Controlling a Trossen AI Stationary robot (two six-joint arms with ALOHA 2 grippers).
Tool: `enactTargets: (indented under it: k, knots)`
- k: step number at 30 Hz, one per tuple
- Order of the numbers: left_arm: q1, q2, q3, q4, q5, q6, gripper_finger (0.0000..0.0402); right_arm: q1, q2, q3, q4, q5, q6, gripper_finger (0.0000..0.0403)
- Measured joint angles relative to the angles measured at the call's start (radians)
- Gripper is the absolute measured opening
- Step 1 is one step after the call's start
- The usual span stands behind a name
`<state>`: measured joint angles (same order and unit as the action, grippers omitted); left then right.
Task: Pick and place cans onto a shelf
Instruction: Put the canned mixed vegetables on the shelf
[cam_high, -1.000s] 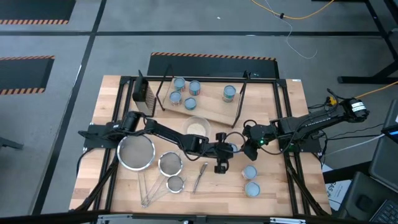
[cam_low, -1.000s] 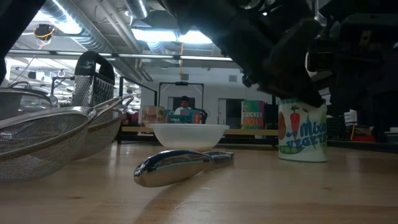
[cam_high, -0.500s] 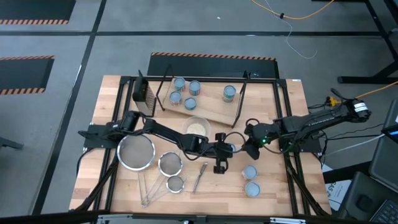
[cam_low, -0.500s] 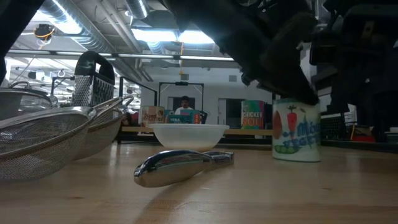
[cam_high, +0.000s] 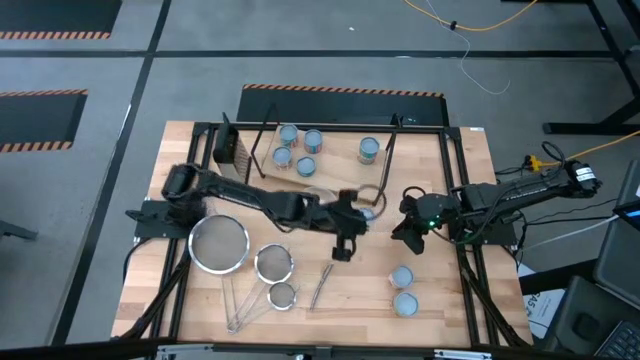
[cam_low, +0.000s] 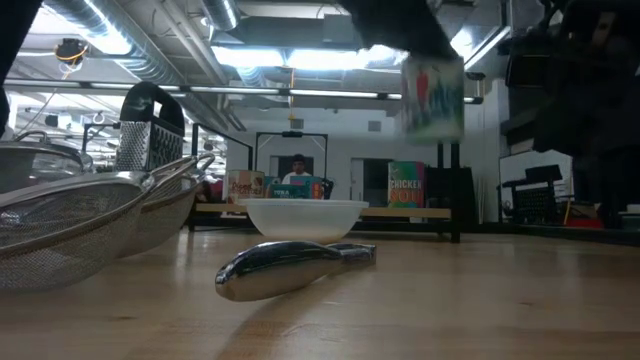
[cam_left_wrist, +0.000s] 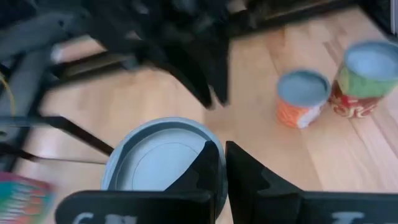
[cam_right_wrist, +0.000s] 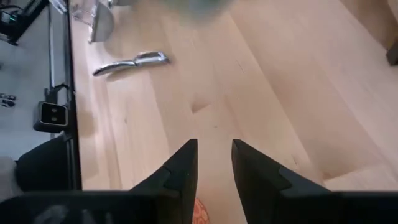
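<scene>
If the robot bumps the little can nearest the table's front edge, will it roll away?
Probably not: the can stands upright on its flat end, so it would likely just slide. It looks short and squat, so tipping seems unlikely.

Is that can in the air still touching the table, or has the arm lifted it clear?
Apart. In the low view the can hangs well above the tabletop, with open room showing beneath it. The left gripper is closed on it.

Shelf (cam_high: 335, 170) stands at table (cam_high: 440, 300) rear, five cans (cam_high: 287, 134) on it. Two cans (cam_high: 403, 291) sit front right. Three strainers (cam_high: 220, 245) lie front left, bowl (cam_high: 315, 202) centre, before the shelf.
</scene>
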<state>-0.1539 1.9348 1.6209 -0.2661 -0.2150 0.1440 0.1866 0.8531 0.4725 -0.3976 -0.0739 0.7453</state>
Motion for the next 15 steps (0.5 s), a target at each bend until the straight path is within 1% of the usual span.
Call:
enactTargets:
  k: [2,4,6,7,9,10,15]
  knots:
    - [0.021,-0.06,-0.001,-0.08,-0.001,0.028,0.0007,0.0,-0.001,0.0,0.01,0.001,-0.009,0.0103]
    - [0.049,-0.103,0.002,-0.075,0.0,0.056,0.0007,0.0,-0.001,0.0,0.003,0.001,-0.017,0.0103]
    - [0.078,-0.148,-0.002,-0.136,-0.002,0.085,0.0007,0.0,0.006,0.0,0.013,0.001,-0.018,0.0103]
    - [0.095,-0.164,-0.001,-0.12,0.0,0.101,0.0007,0.0,0.006,0.002,0.01,0.001,-0.018,0.0103]
    - [0.131,-0.204,-0.001,-0.163,0.008,0.136,0.0007,0.0,0.008,0.0,0.005,0.002,-0.021,0.0103]
    - [0.15,-0.218,0.0,-0.153,0.017,0.153,0.0007,0.0,0.009,0.001,0.014,0.002,-0.02,0.0103]
    - [0.275,-0.264,0.0,-0.165,0.132,0.218,0.0007,-0.001,0.01,0.0,0.004,0.002,-0.023,0.0103]
